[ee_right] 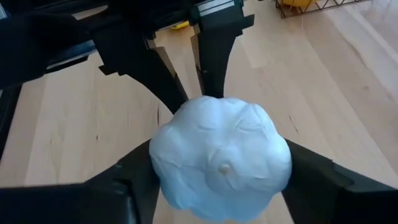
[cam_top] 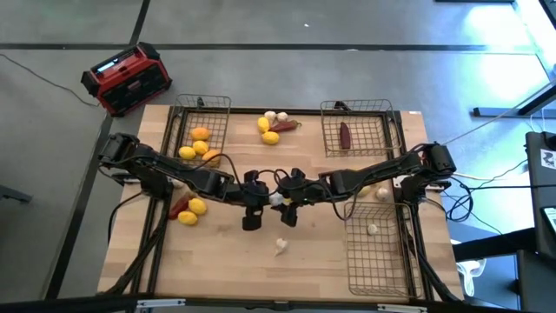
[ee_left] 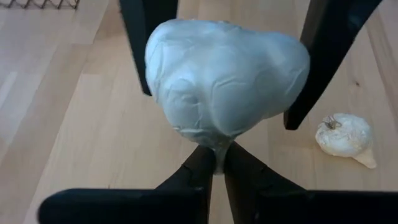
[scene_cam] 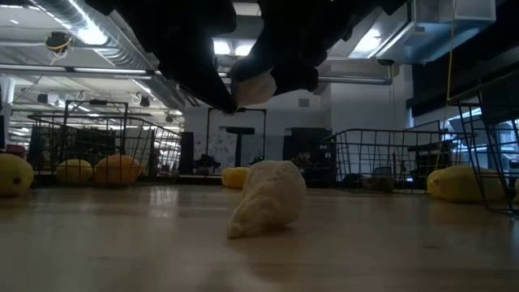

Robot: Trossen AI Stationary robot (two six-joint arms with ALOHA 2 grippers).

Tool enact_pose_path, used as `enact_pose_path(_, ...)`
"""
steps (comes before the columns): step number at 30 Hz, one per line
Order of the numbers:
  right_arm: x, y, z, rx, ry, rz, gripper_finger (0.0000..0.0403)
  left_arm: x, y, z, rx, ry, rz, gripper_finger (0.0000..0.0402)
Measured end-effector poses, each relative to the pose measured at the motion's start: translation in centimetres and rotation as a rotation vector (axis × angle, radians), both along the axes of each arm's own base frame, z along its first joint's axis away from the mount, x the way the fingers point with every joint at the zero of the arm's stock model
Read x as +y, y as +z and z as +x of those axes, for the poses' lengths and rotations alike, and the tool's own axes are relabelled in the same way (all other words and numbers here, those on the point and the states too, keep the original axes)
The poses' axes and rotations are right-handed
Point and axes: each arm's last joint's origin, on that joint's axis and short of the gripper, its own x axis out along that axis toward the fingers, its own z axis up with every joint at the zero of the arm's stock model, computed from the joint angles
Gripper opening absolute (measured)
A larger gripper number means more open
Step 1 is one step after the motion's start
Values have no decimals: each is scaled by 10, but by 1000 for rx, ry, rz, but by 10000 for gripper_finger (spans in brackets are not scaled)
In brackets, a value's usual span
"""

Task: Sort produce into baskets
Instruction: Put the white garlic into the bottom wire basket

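A white garlic bulb (cam_top: 276, 200) hangs above the table's middle between my two grippers, which meet there. My left gripper (ee_left: 217, 158) is shut on the bulb's stem. My right gripper (ee_right: 221, 168) comes from the other side and has the bulb's body between its fingers. Another garlic bulb (scene_cam: 268, 199) lies loose on the table just below, toward the near edge. Three wire baskets stand on the table. The far-left one (cam_top: 187, 109) holds orange and yellow fruits. A dark red piece lies in the far-right one (cam_top: 382, 117). The near-right one (cam_top: 387, 261) holds garlic. My left gripper pinches the thin stem tip (ee_left: 219, 148) of the garlic bulb between its two fingertips. The fingers slant downward from the table's left. The bulb stands clear of the table beyond them. My right gripper has the bulb's round body (ee_right: 186, 180) between its two fingers (ee_left: 323, 56), one on each side. It slants down from the table's right. The bulb's flat root end faces this gripper's wrist camera, and the bulb is lifted clear of the table.
Loose produce lies at the far middle (cam_top: 271, 129) and at the left, a yellow fruit (cam_top: 193, 209) beside a dark red piece. A yellowish piece of produce sits by the right arm. A red-and-black box (cam_top: 129, 78) stands on the floor beyond the far-left corner.
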Motion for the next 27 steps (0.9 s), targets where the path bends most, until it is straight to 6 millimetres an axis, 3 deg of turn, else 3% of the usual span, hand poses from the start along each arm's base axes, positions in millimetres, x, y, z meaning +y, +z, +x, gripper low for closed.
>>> enact_pose_path(5, 0, 0, 0, 0, 14, -18, 232, 0, 0, 0, -6, -1, 1, 50)
enact_pose_path(14, -3, 29, -18, -24, 8, -25, 235, 0, 1, 1, -18, -8, 5, 161)
enact_pose_path(19, -3, 52, -42, 0, 12, -38, 238, 0, 1, 1, -2, -37, 37, 187)
enact_pose_path(27, 10, 81, -97, 110, 19, 16, 239, 1, -2, -2, 28, -18, 26, 191)
